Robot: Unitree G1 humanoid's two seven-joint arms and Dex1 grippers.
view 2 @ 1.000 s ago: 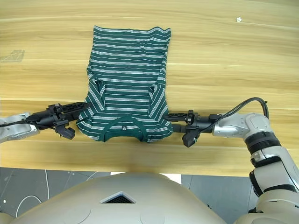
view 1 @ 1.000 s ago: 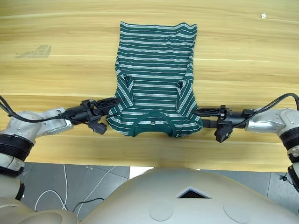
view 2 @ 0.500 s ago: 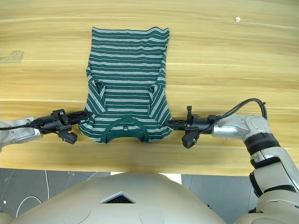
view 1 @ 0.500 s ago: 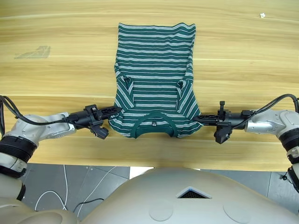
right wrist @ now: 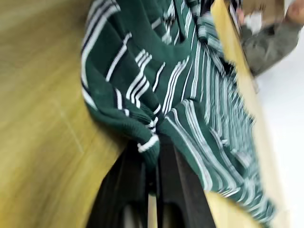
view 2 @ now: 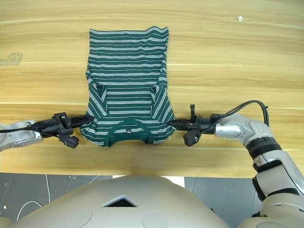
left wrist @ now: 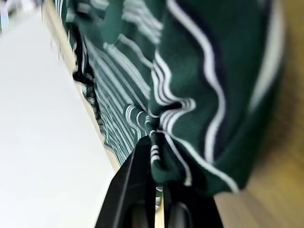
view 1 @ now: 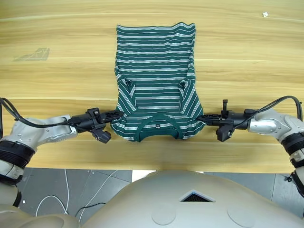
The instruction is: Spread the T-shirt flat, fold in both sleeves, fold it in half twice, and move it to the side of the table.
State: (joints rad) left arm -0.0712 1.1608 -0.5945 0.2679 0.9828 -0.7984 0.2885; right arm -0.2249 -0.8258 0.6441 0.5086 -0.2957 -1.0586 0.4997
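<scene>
A dark green T-shirt [view 1: 156, 71] with white stripes lies flat on the wooden table [view 1: 57, 80], both sleeves folded in, collar toward the near edge. My left gripper [view 1: 118, 114] is shut on the shirt's near left shoulder corner [left wrist: 166, 156]. My right gripper [view 1: 199, 117] is shut on the near right shoulder corner [right wrist: 147, 137]. Both arms lie low along the table's near edge, one on each side of the collar [view 1: 156, 124].
A small white scrap [view 1: 265, 14] lies at the far right of the table. A grey mark [view 1: 34, 53] shows on the wood at the far left. Bare wood stretches to both sides of the shirt. Beyond the near edge the floor carries cables [view 1: 66, 190].
The fabric still lies about where it was on the table. The grip on each corner has closed.
</scene>
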